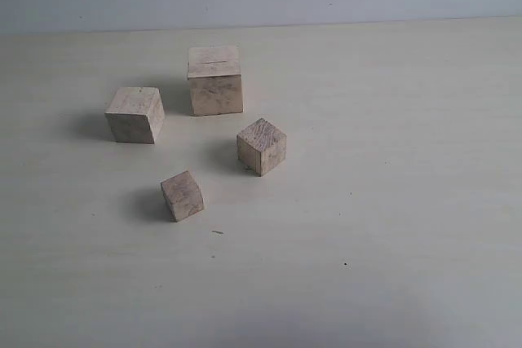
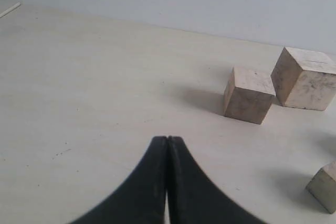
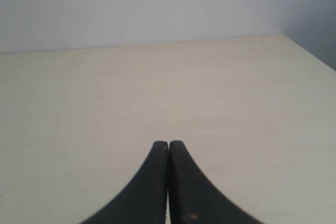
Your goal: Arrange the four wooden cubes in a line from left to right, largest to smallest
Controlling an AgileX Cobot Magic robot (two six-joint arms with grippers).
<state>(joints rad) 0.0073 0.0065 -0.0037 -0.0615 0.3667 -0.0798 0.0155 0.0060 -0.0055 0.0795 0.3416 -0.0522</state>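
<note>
Pale tabletop [image 1: 408, 201], four wooden cubes [image 1: 262, 146] clustered, unsorted: largest cube [image 1: 215, 81] at 12 o'clock, smallest cube [image 1: 183, 196] at 6. Left gripper [image 2: 167, 142] & right gripper [image 3: 168, 145] clenched, empty. Sorting not begun; jaws must be opened first.

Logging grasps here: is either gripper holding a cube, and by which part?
Nothing is held. The left gripper and right gripper both have jaws shut on nothing; the four wooden cubes sit free on the table.
</note>
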